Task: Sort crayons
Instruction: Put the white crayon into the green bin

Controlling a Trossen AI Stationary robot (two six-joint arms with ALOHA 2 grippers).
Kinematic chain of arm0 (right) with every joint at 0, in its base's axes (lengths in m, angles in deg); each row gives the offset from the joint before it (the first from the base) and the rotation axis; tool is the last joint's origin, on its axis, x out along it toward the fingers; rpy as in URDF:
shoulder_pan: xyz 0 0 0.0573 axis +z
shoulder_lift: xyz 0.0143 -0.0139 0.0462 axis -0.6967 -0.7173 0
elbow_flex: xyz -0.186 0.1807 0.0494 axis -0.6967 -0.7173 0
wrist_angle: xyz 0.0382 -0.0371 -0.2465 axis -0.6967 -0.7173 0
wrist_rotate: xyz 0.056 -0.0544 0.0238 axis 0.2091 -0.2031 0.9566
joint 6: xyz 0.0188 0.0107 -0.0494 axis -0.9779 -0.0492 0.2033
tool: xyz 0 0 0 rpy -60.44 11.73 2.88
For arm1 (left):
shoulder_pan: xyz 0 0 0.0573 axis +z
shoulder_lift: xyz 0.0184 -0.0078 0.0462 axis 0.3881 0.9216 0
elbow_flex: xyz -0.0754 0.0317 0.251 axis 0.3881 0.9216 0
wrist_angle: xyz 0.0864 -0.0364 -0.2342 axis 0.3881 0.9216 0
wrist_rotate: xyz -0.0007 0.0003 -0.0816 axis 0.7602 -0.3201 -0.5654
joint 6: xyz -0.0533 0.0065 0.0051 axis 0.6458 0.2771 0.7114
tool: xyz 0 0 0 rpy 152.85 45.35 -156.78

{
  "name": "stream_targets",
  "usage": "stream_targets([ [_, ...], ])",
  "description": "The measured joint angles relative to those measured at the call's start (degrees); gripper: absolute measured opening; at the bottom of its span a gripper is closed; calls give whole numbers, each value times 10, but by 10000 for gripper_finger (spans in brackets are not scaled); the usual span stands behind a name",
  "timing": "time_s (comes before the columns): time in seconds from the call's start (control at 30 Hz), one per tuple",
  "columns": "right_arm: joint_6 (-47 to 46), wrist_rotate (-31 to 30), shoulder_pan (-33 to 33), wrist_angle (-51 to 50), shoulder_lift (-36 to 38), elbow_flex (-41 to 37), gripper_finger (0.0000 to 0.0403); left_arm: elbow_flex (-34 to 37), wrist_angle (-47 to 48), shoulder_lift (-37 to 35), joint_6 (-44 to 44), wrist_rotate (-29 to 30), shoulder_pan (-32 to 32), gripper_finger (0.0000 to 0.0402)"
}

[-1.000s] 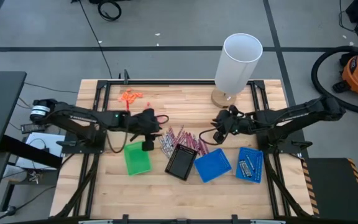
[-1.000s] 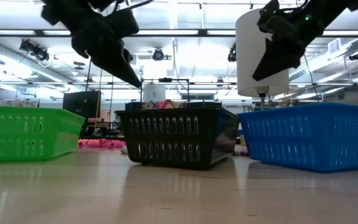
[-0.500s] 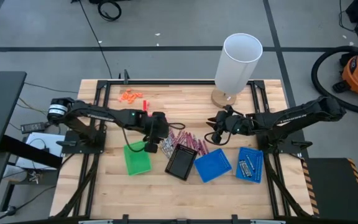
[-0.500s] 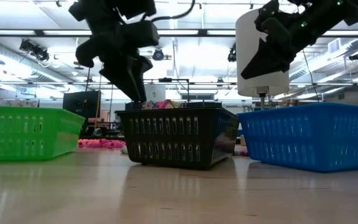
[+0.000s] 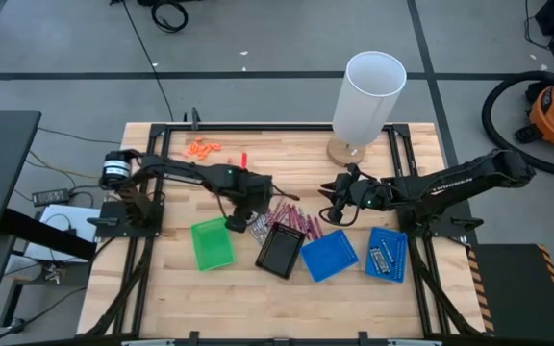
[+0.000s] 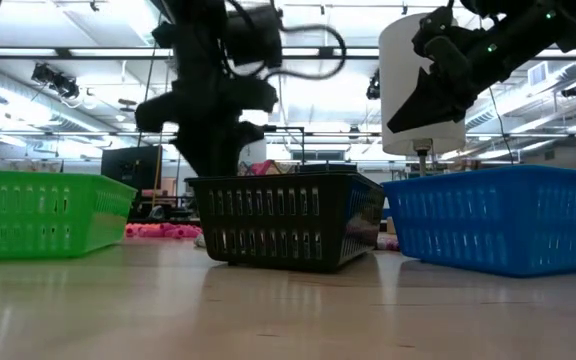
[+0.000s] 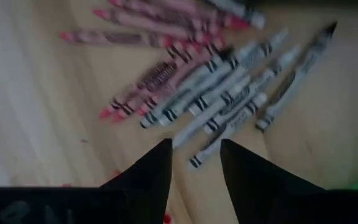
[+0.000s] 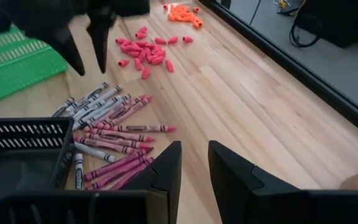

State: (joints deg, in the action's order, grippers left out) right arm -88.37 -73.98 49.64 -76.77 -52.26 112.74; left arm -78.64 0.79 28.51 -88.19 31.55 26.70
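Note:
The crayons [image 5: 282,215] lie in a loose pile on the table behind the black tray [image 5: 281,250]. The grey ones [image 7: 229,99] lie near my left gripper and the pink ones [image 7: 160,31] lie beyond them. My left gripper [image 7: 194,152] is open, points down and hangs just above the grey end of the pile; it also shows in the right wrist view [image 8: 89,53]. My right gripper [image 8: 194,155] is open and empty above the table to the right of the pile [image 5: 330,199].
A green tray [image 5: 212,243], the black tray and a blue tray [image 5: 329,255] stand in a row near the front, and a second blue tray [image 5: 387,254] holds grey crayons. Coral-red bits [image 8: 142,53] and orange bits [image 5: 200,148] lie at the far left. A white cylinder [image 5: 368,96] stands at the back.
My left gripper has come down over the grey end of the crayon pile. The crayons have not moved.

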Motion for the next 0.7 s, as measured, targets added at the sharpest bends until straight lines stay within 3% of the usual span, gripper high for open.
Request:
stream_targets([
  [0.23, -6, 11, 0, 3, 0, 0, 89, 1, 27, 54, -64, 0, -4, 141],
  [0.7, -9, 13, 0, 11, 0, 0, 89, -1, 9, 89, -112, 13, -12, 141],
])
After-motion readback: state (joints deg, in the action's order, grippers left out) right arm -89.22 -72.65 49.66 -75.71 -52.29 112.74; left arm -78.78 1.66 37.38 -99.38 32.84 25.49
